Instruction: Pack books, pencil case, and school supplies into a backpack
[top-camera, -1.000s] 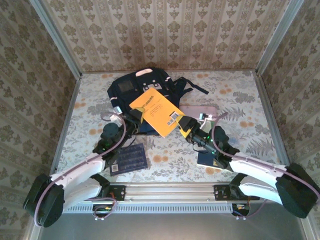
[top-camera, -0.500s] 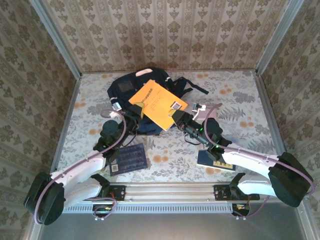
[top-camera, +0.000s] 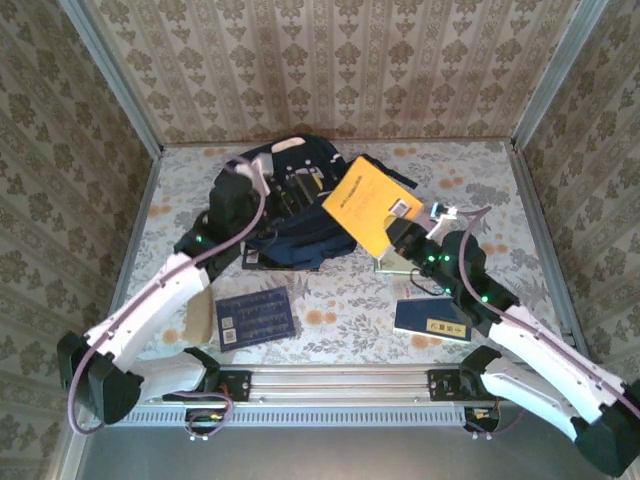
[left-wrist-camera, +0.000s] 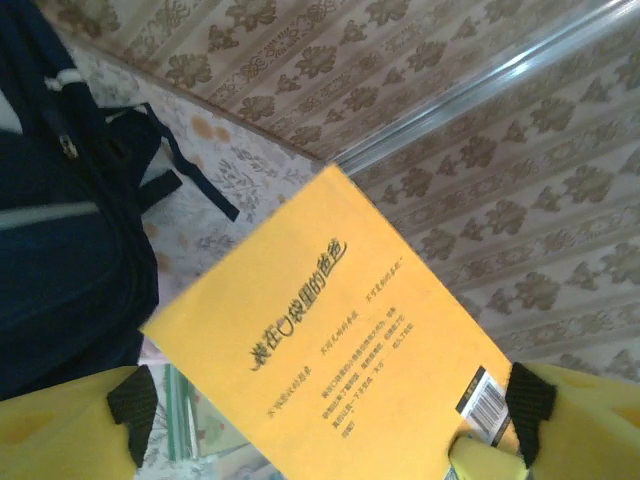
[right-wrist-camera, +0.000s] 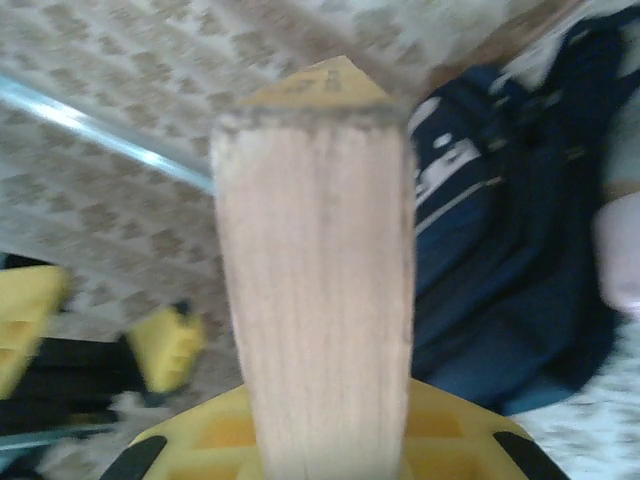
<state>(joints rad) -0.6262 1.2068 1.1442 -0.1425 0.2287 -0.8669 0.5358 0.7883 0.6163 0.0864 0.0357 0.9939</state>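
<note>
While dark blue book (top-camera: 255, 317) and navy book (top-camera: 432, 320) lie flat nearest the bases | right gripper (top-camera: 405, 232) pinches orange-yellow book (top-camera: 372, 205), raised and tilted, beside backpack (top-camera: 310, 238) | right wrist: its page edge (right-wrist-camera: 312, 300) clamped | left gripper (left-wrist-camera: 325, 420) spread wide at backpack | left wrist: cover barcode (left-wrist-camera: 483, 392)

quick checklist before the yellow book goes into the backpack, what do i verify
1. Grip: right gripper shut on the bright orange-yellow flat book: ok.
2. Other arm: left gripper open and apart from the book: ok.
3. Book over the opening of the large navy blue backpack: not ok, it hangs tilted to the backpack's right.
4. Backpack mouth wide enough for the book: cannot tell.
</note>
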